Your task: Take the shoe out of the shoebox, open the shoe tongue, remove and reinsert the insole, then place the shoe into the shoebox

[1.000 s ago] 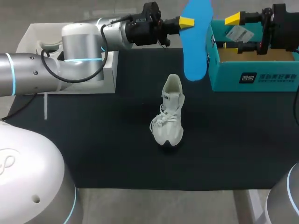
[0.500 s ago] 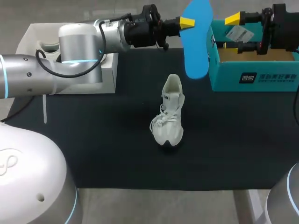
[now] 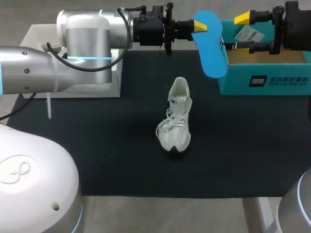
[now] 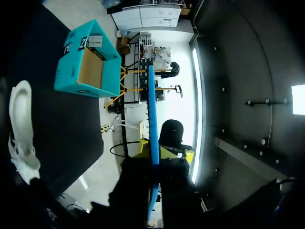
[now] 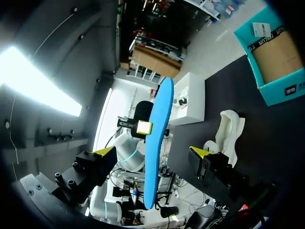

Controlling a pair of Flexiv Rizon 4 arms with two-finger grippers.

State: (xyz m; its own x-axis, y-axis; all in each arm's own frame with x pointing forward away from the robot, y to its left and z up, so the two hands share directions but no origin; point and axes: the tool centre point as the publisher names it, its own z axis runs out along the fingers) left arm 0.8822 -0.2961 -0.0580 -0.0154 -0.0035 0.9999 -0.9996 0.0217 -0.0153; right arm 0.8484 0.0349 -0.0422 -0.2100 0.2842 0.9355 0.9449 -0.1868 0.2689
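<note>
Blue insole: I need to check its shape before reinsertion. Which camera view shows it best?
The head view: the insole shows its broad face, pinched at one end by the left gripper. The left wrist view shows the insole only edge-on; the right wrist view shows its full length, slanted.

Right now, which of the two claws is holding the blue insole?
The left claw, entering from the head view's left: it is shut on the blue insole. The right claw is open and does not touch it.
</note>
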